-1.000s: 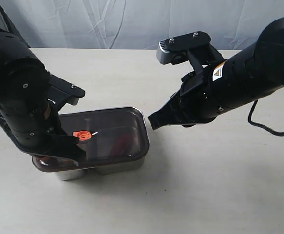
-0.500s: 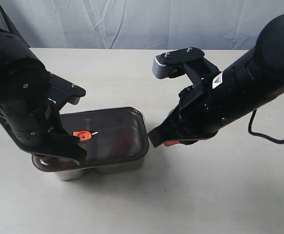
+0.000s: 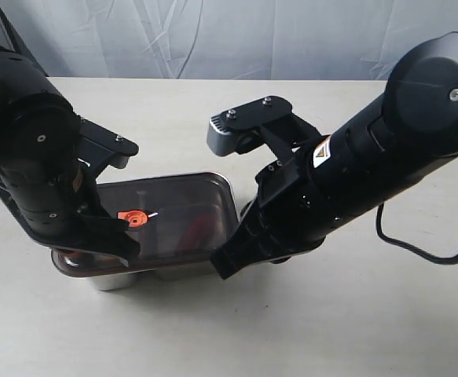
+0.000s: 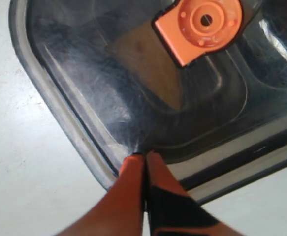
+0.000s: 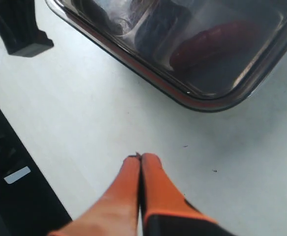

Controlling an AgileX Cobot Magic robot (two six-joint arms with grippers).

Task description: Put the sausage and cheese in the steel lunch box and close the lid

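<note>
Lid (image 3: pixel 166 214) is lying over the steel lunch box (image 3: pixel 125 279) at the left-centre of the table (image 3: pixel 331 330), and through the smoky plastic both fillings show inside: the sausage (image 5: pixel 214 42) at the end nearer the right arm, the cheese (image 4: pixel 148 69) as a dim wedge beside the orange valve (image 4: pixel 205 24). The left gripper (image 4: pixel 144 160) has its fingers pinched fully together with nothing between them, tips resting on the lid close to one corner. The right gripper (image 5: pixel 140 158) is likewise closed tight and empty, poised over bare table just beside the box's other end, apart from the rim. Now the worries. The lid looks to overhang the steel at the left end, so it may not be seated square, and pressure at one corner could rock the opposite end up rather than seal it. A narrow closed tip on glossy plastic could also skid off the edge. The box stands loose on a smooth surface, so a sideways nudge from the right arm, which is very near, might shove it out from under the left tip. The tally: one lunch box, one lid, one valve, one sausage, one cheese, two grippers.
</note>
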